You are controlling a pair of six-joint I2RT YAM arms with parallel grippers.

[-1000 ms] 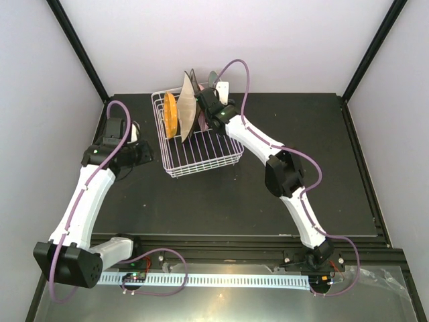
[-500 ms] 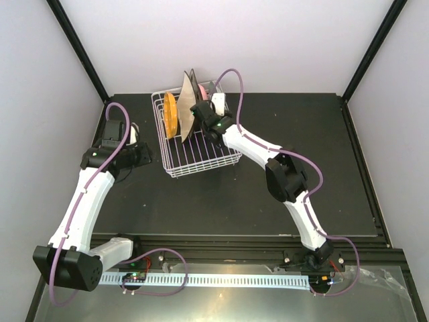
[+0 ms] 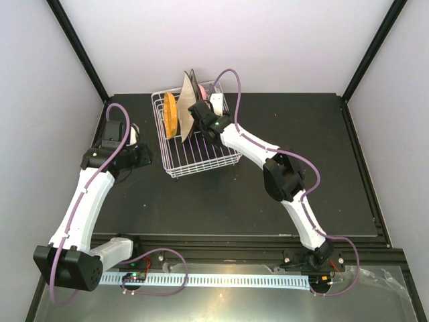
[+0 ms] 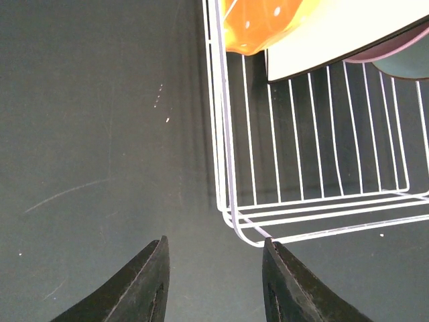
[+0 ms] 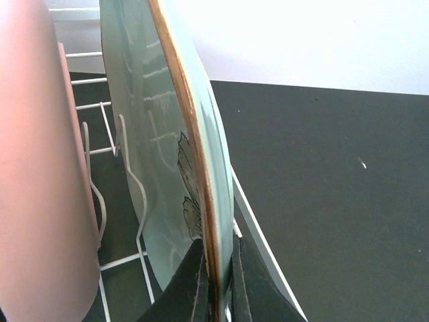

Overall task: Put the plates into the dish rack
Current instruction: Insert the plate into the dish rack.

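Tabletop black under dish rack, walls lilac

A white rectangular wire dish rack sits upper centre in the overhead view. Four plates stand on edge at its far end. From left to right they are a small round orange ceramic plate, a square cream ceramic plate that leans, a round pink ceramic plate, and a pale green round ceramic plate with a dark flower, upright among the tines.

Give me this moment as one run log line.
right gripper: shut on pale green plate, standing in dish rack beside pink plate | left gripper: open, empty, near its corner
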